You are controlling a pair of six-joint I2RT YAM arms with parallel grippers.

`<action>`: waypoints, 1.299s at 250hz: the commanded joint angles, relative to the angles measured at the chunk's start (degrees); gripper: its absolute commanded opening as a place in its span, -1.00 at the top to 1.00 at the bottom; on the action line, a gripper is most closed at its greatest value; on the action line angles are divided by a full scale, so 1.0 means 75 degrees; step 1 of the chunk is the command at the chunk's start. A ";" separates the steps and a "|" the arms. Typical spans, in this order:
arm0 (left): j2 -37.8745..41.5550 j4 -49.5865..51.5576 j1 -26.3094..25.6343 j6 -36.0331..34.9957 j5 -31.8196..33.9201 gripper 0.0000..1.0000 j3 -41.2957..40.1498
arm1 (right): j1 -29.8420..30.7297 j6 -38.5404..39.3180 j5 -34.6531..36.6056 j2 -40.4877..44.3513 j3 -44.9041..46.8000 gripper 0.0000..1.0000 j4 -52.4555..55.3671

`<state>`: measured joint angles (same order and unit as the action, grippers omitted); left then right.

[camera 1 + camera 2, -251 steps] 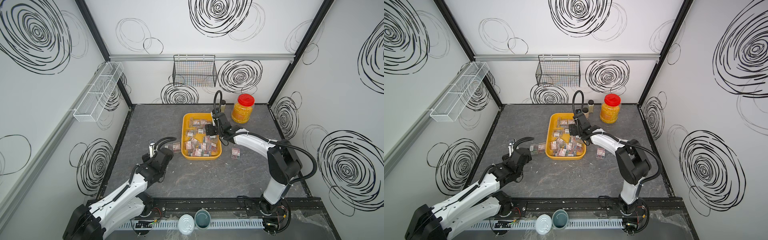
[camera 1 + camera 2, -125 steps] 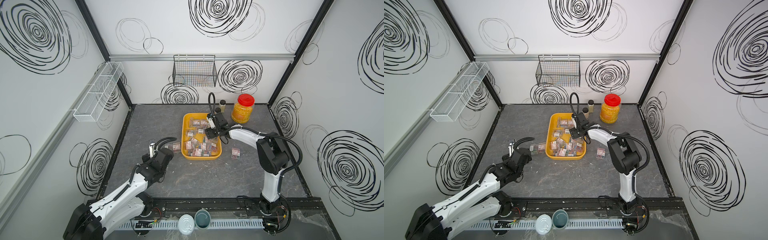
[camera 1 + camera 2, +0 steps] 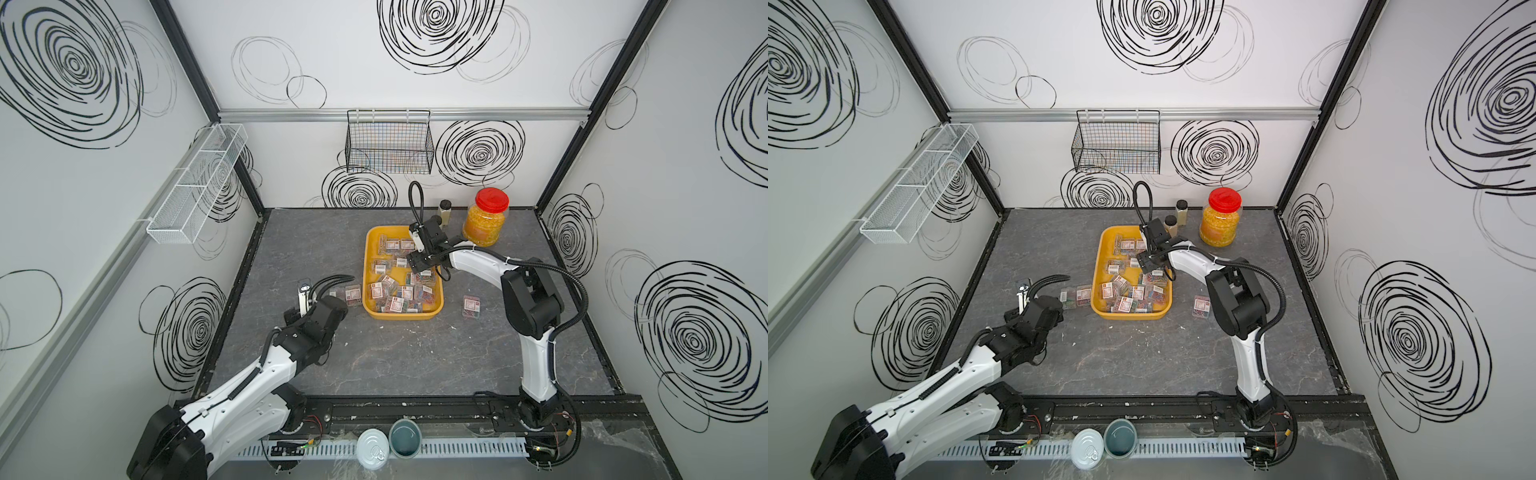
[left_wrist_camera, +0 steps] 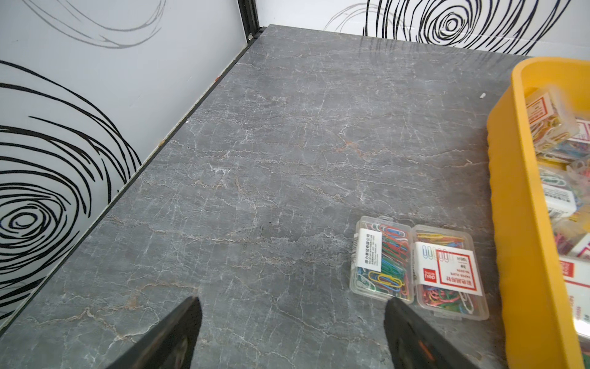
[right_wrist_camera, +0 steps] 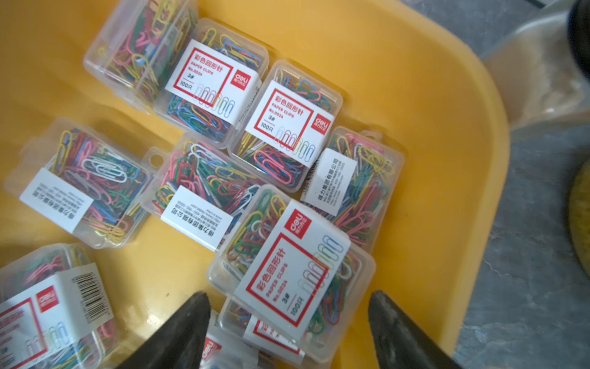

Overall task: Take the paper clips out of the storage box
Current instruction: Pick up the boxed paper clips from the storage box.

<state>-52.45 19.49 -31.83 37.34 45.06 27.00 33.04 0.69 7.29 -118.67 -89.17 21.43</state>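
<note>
Three cases out, the other paper clips [image 3: 395,299] heaped in the storage box [image 3: 399,316]

My right gripper [image 5: 287,297] hangs over the box, jaws spread and empty. A labelled case [image 5: 293,265] lies just ahead between them, and I judge its long axis runs across from one jaw toward the other, clearly skewed. This arm is nearer. My left gripper [image 4: 292,302], equally wide and empty, sits over bare table [image 4: 255,159] beside two cases [image 4: 418,268].

Your grey marbled table [image 3: 415,365] carries the yellow tray [image 3: 399,316] near its middle, with a red-lidded jar [image 3: 485,222] and two small bottles [image 3: 1181,209] behind it. Two clip cases [image 3: 353,295] lie touching each other just left of the tray. A third case [image 3: 471,306] lies apart on its right.
</note>
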 commanded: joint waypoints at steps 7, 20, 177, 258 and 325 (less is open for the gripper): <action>0.0021 -0.0044 -0.0021 0.0127 0.0179 -0.86 0.0176 | 0.0140 0.0259 0.0622 -0.0204 -0.0356 -0.73 0.0489; 0.0006 -0.0043 -0.0024 0.0129 0.0179 -0.86 0.0180 | 0.0187 0.0346 0.0818 -0.0248 -0.0497 -0.75 0.0569; 0.0004 -0.0055 -0.0027 0.0118 0.0162 -0.87 0.0183 | -0.0123 0.1516 -0.0328 -0.0863 -0.1077 -0.86 0.0756; -0.0027 -0.0066 -0.0026 0.0095 0.0133 -0.87 0.0188 | -0.0289 0.1521 -0.0324 -0.1425 -0.1720 -0.83 0.0947; -0.0074 -0.0082 -0.0027 0.0083 0.0133 -0.87 0.0204 | -0.0292 0.0974 -0.0363 -0.1324 -0.1673 -0.55 0.1080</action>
<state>-52.58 19.46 -31.83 37.36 45.06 27.00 31.62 10.28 3.90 -128.05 -101.21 26.81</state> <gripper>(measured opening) 0.937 0.783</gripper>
